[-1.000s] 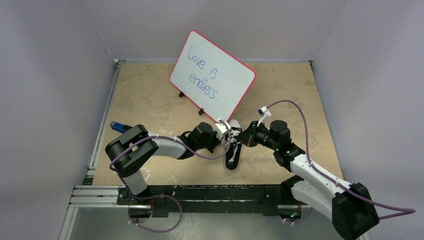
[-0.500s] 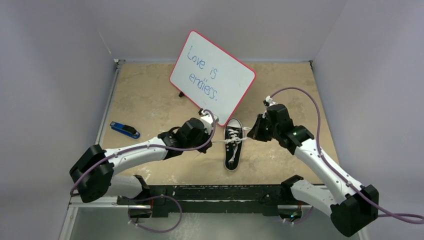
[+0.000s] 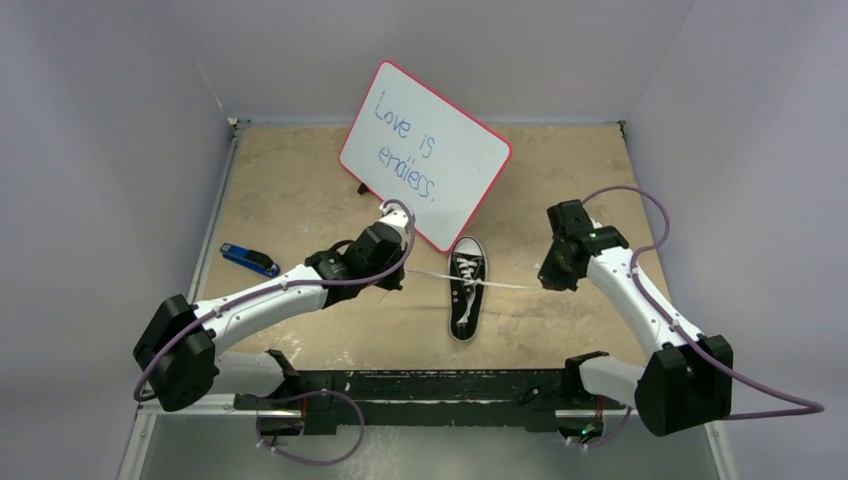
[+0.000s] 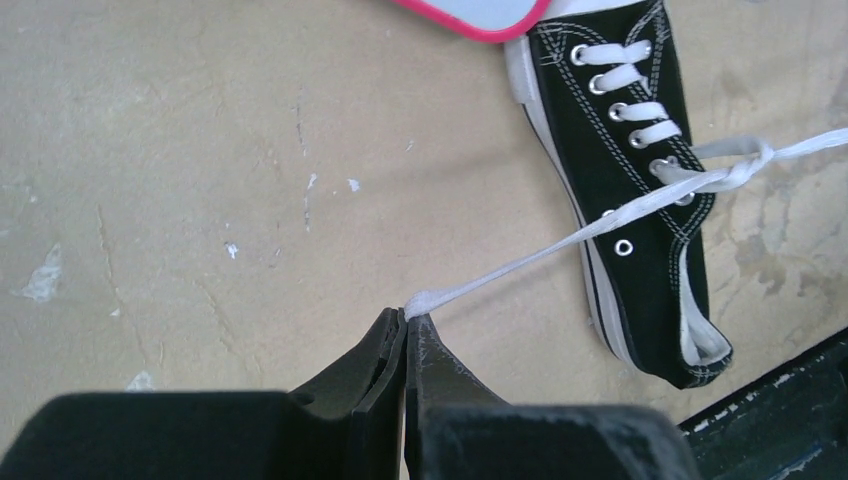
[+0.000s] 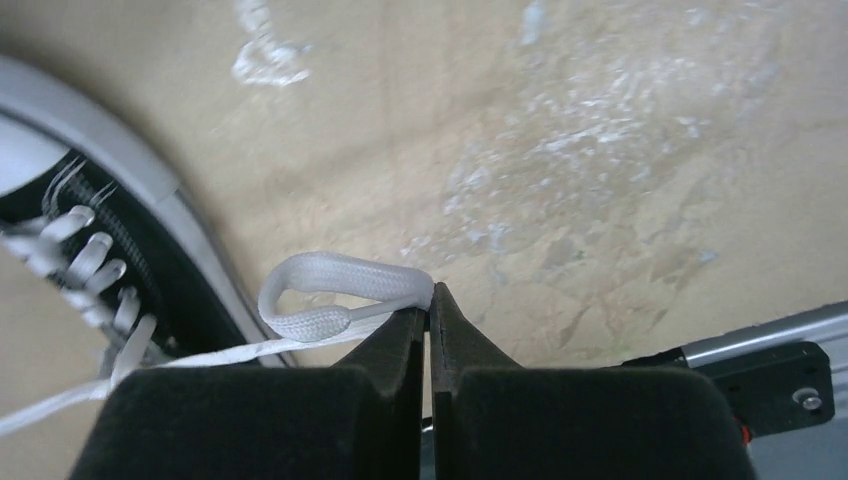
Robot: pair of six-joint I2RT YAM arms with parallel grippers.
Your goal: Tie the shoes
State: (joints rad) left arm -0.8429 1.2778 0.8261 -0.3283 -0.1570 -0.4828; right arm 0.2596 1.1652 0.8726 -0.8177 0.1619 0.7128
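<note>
While the left gripper (image 4: 405, 318) and the right gripper (image 5: 428, 300) each pinch one end of the white laces (image 3: 510, 285), the black canvas sneaker (image 3: 466, 292) lies on its sole between them. It is to the right of the left gripper and to the left of the right one, with its toe cap toward the whiteboard (image 3: 425, 155). The left jaws are pressed together on the tip of the left lace (image 4: 520, 262), which runs taut from the fingertips to a crossing (image 4: 745, 162) over the upper eyelets. The right jaws are pressed together on a small folded loop of the right lace (image 5: 340, 292) just ahead of them. Progress, as judged: the first crossing appears cinched, though whether it is a full half-knot or a mere twist cannot be resolved. Forming the two loops and tying the bow remains to be done.
</note>
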